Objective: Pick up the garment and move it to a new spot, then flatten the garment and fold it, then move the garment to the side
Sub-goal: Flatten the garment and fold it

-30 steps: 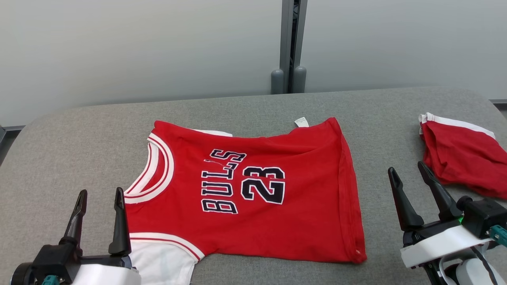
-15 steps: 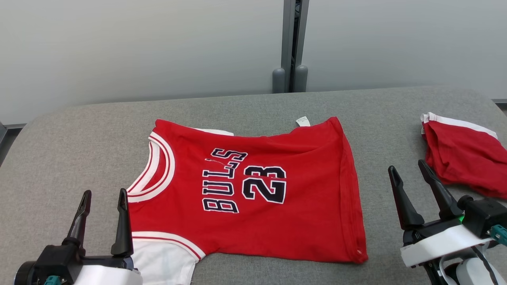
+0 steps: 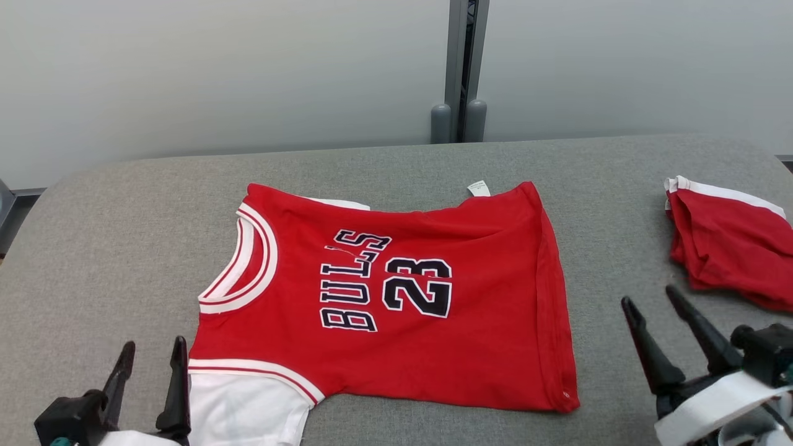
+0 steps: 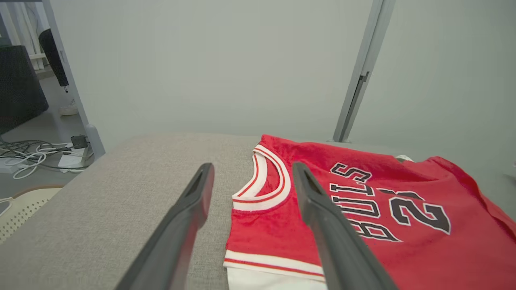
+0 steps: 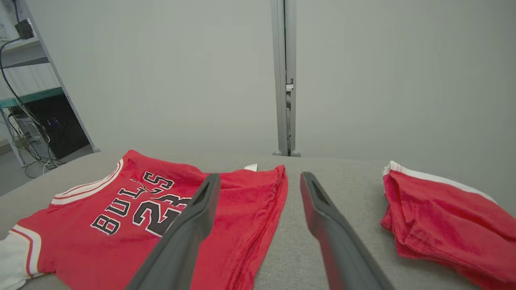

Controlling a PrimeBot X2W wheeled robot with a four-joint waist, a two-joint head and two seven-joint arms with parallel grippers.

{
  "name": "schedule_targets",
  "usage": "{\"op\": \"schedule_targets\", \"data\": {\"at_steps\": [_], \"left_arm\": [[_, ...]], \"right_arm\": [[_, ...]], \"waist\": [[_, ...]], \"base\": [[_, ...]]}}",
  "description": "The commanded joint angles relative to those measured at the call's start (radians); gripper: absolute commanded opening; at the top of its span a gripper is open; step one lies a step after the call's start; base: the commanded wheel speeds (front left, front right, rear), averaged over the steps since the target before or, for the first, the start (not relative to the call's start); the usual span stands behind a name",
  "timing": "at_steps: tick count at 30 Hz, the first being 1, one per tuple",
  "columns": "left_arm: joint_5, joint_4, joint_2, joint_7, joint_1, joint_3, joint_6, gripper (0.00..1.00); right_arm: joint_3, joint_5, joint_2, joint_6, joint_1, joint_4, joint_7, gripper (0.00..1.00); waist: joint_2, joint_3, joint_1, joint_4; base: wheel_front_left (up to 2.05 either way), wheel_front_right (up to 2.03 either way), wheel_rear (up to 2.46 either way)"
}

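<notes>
Two claws, both spread wide and empty! At the near left, the left gripper (image 3: pixel 155 342) hovers just beside the white part of the red Bulls jersey (image 3: pixel 489 334), which lies flat mid-table on the grey table (image 3: pixel 124 204), number up, collar pointing left. Past its hem the right gripper (image 3: pixel 648 295) hangs open. Far right sits a folded red garment (image 3: pixel 731 248).

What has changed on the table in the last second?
The left pincer and the right pincer both drew back toward the robot, open and empty. The view shifted slightly too. The red jersey and the other red garment stayed put; nothing was grabbed or released.
</notes>
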Motion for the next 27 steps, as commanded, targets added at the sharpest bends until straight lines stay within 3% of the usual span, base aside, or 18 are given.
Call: {"op": "schedule_targets", "data": {"at_steps": [1,8,13,19,27], "left_arm": [[-0.019,-0.002,0.016,0.047,0.021,0.003,-0.005,1.00],[-0.080,-0.046,0.068,0.277,0.081,-0.014,-0.017,1.00],[-0.107,-0.050,0.092,0.414,0.089,-0.058,-0.042,1.00],[-0.127,-0.033,0.105,0.506,0.080,-0.086,-0.047,1.00],[-0.135,0.037,0.107,0.540,0.036,-0.091,-0.038,1.00]], "right_arm": [[0.018,0.029,-0.017,0.000,0.028,-0.001,0.055,1.00],[0.119,0.128,-0.068,0.000,0.071,0.021,0.281,1.00],[0.195,0.141,-0.055,0.000,0.035,0.030,0.320,1.00],[0.234,0.129,-0.038,0.000,-0.002,0.085,0.359,1.00],[0.268,0.132,-0.029,0.000,-0.039,0.112,0.382,1.00]], "waist": [[0.0000,0.001,0.0000,0.000],[0.0000,0.030,0.0000,0.004],[0.0000,0.061,0.0000,0.010],[0.0000,0.080,0.0000,0.017],[0.0000,0.111,0.0000,0.020]], "base": [[0.00,0.00,0.00],[0.00,0.00,0.00],[0.00,0.00,0.00],[0.00,0.00,0.00],[0.00,0.00,0.00]]}}
